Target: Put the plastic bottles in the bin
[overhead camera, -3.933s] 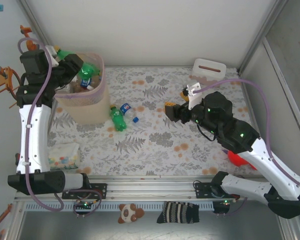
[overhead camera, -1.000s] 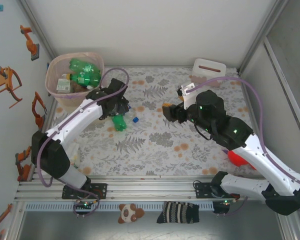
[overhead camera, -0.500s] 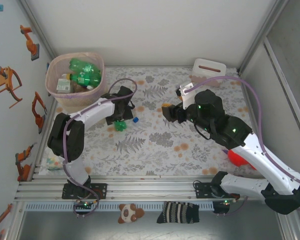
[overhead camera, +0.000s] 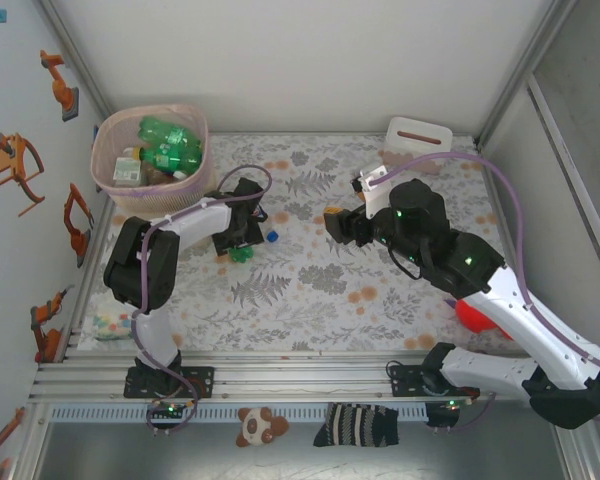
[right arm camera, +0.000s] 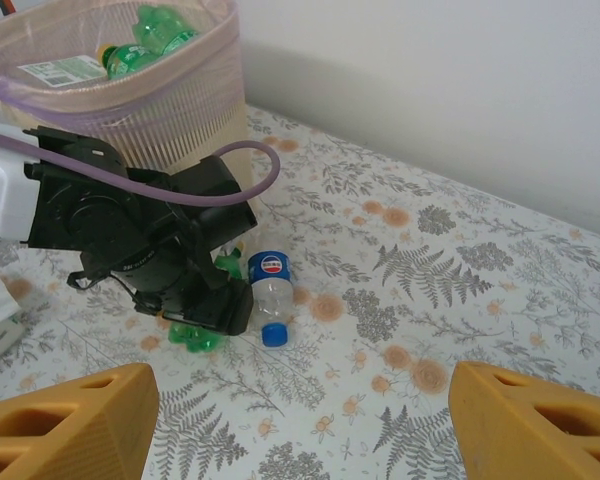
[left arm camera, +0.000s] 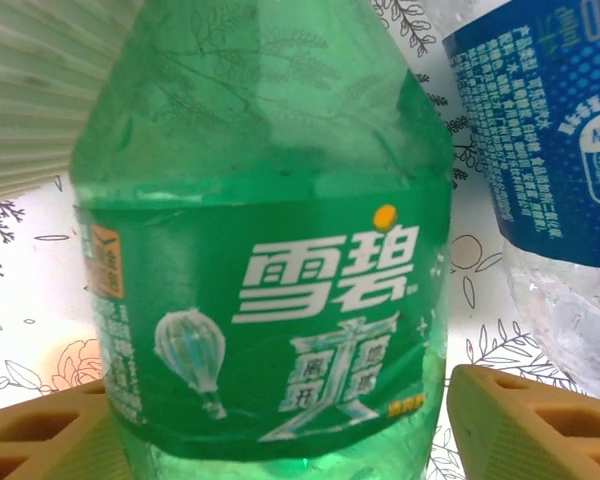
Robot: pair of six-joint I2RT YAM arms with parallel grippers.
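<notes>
A green plastic bottle (left arm camera: 270, 250) lies on the floral table beside the bin (overhead camera: 198, 165). My left gripper (left arm camera: 285, 420) is low over it, a finger on each side, open, with a thin strip of table showing at the right finger. From above, this gripper (overhead camera: 238, 240) covers most of the green bottle (overhead camera: 242, 252). A clear bottle (right arm camera: 273, 290) with a blue label and blue cap lies right beside it. Green bottles (overhead camera: 165, 145) lie inside the bin. My right gripper (overhead camera: 332, 222) hovers open over mid-table, nothing between its fingers (right arm camera: 70, 425).
A white box with a slot (overhead camera: 418, 140) stands at the back right. A red object (overhead camera: 475, 318) lies under the right arm near the right wall. A small packet (overhead camera: 105, 322) lies at the front left. The bin's ribbed side (left arm camera: 30, 100) is just left of the green bottle.
The left arm left the bin, came down to the two bottles and settled over the green one, its jaws narrowing. The right arm has stayed put.
</notes>
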